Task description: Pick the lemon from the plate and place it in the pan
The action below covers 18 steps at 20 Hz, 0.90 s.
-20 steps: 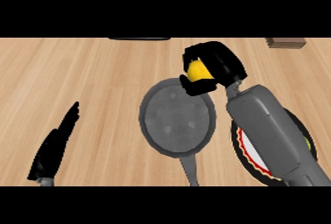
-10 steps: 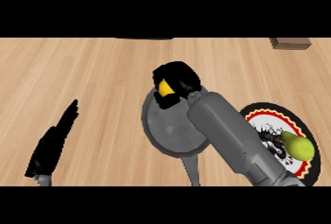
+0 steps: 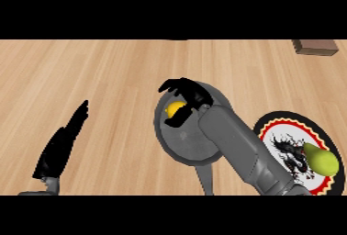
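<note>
The yellow lemon lies in the far left part of the grey pan, partly hidden by my right hand. That hand hovers over the pan with its fingers spread past the lemon and its thumb on the near side, open. The round plate, with a red and black rim, sits right of the pan, its near left edge covered by my right forearm. My left hand rests open at the lower left, fingers straight, far from the pan.
A green pear lies on the plate's right side. The pan's handle points toward me. A brown block sits at the far right edge of the wooden counter.
My right hand moved left and down from above the pan's far rim into the pan with the lemon. Its fingers have spread, and the lemon now shows between them and the thumb.
</note>
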Tool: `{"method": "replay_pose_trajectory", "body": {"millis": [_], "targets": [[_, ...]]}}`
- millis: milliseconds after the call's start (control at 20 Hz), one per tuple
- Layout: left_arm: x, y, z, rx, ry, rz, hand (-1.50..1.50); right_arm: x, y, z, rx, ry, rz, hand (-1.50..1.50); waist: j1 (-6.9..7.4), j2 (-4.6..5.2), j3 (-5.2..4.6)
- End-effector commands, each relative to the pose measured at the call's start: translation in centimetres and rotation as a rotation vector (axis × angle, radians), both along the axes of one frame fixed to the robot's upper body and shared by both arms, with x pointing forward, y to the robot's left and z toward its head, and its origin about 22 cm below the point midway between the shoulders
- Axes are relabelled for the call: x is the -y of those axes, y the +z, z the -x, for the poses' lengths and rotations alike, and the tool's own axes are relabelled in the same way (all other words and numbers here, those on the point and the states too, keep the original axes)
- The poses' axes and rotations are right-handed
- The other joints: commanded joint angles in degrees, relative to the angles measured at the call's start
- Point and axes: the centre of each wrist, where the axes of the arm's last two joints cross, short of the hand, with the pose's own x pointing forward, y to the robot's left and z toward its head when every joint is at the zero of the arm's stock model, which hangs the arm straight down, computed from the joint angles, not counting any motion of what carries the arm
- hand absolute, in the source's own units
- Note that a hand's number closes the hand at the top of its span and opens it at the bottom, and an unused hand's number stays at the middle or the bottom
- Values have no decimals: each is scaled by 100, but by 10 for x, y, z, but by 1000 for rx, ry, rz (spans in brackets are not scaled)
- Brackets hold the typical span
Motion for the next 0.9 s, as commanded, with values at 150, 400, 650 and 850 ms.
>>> {"method": "replay_pose_trajectory", "body": {"millis": [150,400,650,850], "targets": [[-1,-9,0,3,17,-3,0,-2,3,1,109,-129,-305,-150,-32,-9,1],[5,-11,11,-8,21,-3,0,7,18,-18,141,-308,-460,-150,-94,-18,2],[-9,-3,10,-17,54,12,0,50,15,-36,153,-497,-520,-150,-287,-40,0],[-10,-8,9,-19,63,-16,0,100,-3,-36,181,-533,-586,-150,-352,-48,0]]}}
